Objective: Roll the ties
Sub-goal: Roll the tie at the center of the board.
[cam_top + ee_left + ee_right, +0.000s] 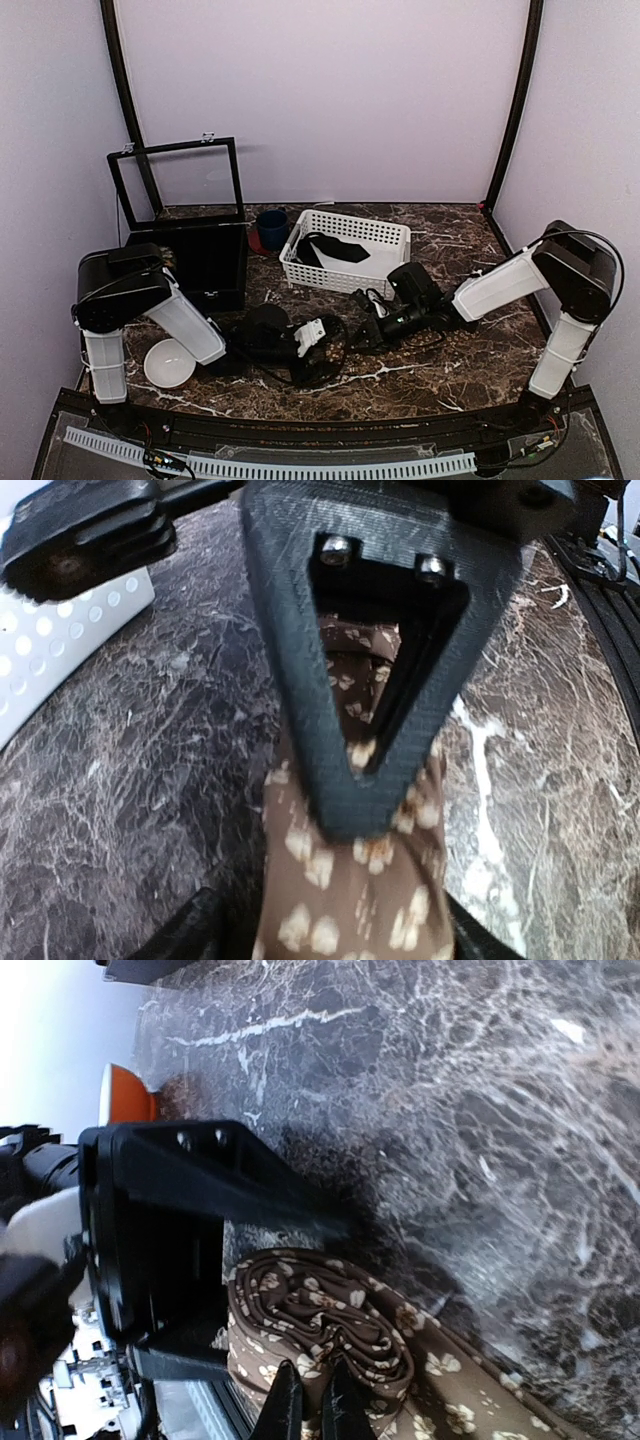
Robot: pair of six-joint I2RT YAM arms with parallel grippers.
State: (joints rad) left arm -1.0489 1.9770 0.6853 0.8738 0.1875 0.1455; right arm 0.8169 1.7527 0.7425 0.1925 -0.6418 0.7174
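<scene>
Standing closed tip to tip, the right fingers (285, 1410) touch the edge of the tie's (330, 1330) coiled end. Whether cloth is nipped between them I cannot tell. The left fingers (280, 1200) are spread open on either side of that coil. From the coil the tie's flat length lies along the table (450, 370), running off toward the right arm. The table is dark marble with white veins, set between pale lilac walls. Behind stand a white basket (345, 250) and a black box (200, 265). A white bowl (168, 362) sits beside the left arm.
</scene>
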